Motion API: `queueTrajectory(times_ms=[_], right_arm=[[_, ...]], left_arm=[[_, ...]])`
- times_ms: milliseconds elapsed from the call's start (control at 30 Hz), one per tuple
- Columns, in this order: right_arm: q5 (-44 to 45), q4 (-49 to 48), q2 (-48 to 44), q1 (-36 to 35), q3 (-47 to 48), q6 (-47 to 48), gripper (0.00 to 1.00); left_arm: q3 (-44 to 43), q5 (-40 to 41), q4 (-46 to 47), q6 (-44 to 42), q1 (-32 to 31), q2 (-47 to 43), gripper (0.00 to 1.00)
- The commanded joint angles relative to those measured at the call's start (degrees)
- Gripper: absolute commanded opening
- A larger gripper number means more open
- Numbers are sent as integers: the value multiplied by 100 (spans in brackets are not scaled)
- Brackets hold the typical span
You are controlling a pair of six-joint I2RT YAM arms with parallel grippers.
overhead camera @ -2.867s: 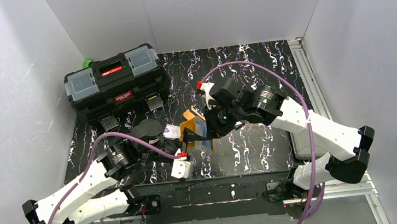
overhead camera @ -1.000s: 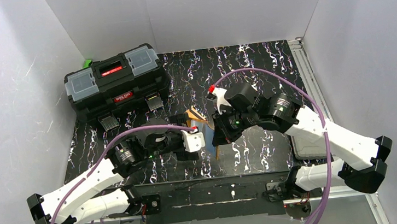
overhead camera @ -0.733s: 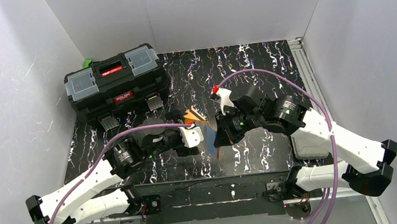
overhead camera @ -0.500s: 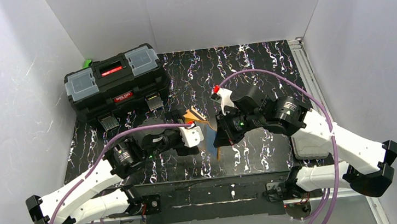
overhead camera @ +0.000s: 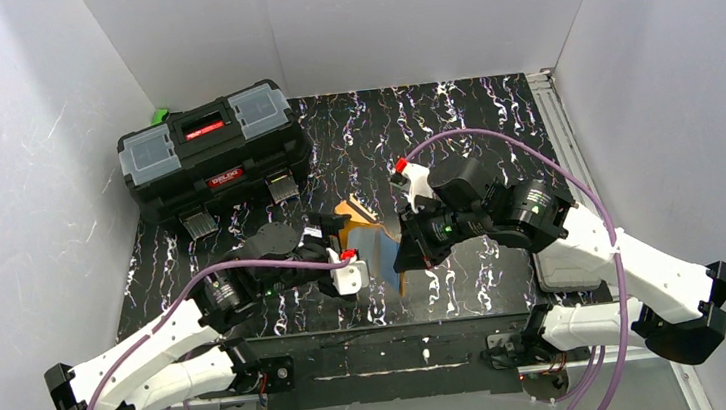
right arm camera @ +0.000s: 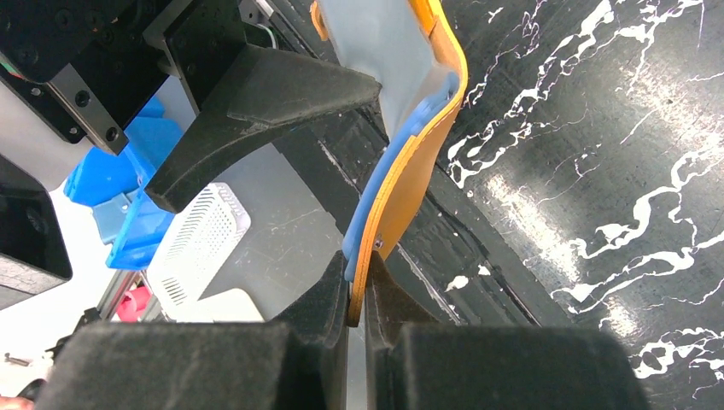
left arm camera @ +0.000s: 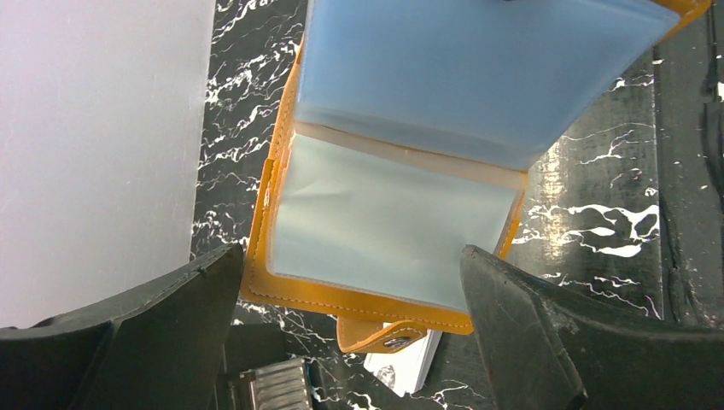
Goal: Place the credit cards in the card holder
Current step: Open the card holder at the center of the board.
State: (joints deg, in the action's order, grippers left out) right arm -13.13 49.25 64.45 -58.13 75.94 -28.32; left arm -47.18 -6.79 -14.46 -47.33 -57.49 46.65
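Orange card holder (left arm camera: 401,171) hangs open off the desk (overhead camera: 452,126), its edge pinched by right claw (right arm camera: 357,316); left claw (left arm camera: 350,273), spread empty, is up at the sleeves (left arm camera: 393,222), which show no card, so insertion is still to do, and a white card (left arm camera: 408,369) lies beneath.

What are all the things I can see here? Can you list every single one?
card holder: one, orange with bluish-grey clear sleeves, open, held up over the table's middle
card: one seen, white, peeking out behind the card holder's snap tab
toolbox: one, black with grey lid boxes, far left of the table
green thing: one, behind the toolbox, too hidden to name
table: one, black with white marbling
left gripper: black, open, facing the sleeves
right gripper: black, shut on the card holder's edge
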Motion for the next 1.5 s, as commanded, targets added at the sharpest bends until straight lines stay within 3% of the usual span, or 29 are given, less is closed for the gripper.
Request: queueTrajectory(times_ms=[0, 367, 500, 767, 967, 1233, 1467], right_arm=[[-179, -272, -137, -6, 24, 10, 1], [-265, -324, -69, 21, 41, 24, 1], [-265, -282, -1, 36, 136, 36, 1], [-265, -153, 253, 81, 499, 80, 1], [-300, -141, 330, 85, 604, 69, 1], [-485, -251, 294, 119, 598, 35, 1], [-1213, -845, 252, 345, 377, -231, 1]], left_arm=[[-266, -450, -292, 34, 14, -43, 98], [-191, -958, 197, -944, 7, -335, 98], [-163, -1717, 404, -1204, 5, -568, 98], [20, -3032, -659, -2806, -15, -739, 98], [21, -3268, -751, -3618, -207, -436, 98], [-61, -3179, -940, -3805, -289, -154, 98], [253, -3200, -990, -4150, -289, -337, 98]])
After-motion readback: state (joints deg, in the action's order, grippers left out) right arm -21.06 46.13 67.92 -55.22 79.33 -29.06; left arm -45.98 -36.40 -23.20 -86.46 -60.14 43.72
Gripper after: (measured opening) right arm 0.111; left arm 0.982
